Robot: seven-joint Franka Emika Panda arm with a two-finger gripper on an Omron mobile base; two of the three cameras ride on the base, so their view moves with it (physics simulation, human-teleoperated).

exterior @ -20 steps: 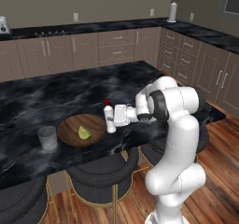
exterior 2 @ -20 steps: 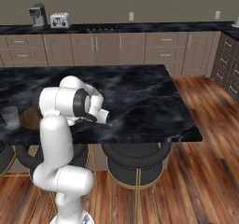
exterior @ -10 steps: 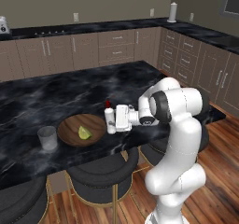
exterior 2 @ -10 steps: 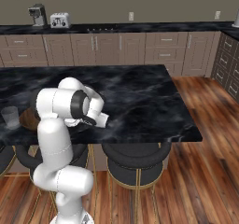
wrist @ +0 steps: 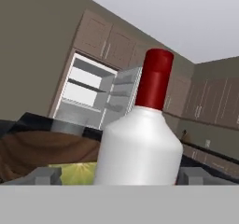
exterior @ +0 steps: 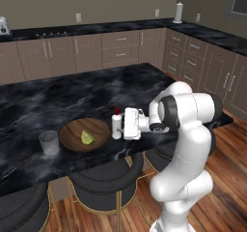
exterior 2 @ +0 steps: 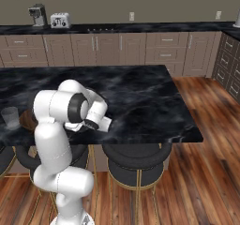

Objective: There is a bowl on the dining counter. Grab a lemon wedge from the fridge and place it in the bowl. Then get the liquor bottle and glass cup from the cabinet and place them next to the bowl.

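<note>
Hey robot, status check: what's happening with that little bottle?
Pincer open around liquor bottle. Bottle upright on dining counter beside bowl, lemon wedge inside. Nothing in the way.

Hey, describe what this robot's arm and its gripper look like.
The arm is glossy white, built of rounded, bulbous segments with dark grey bands at the joints. It ends in a boxy white gripper with two small grey fingertips. No cables show.

Even soft light, rendered, slightly blurry
</note>
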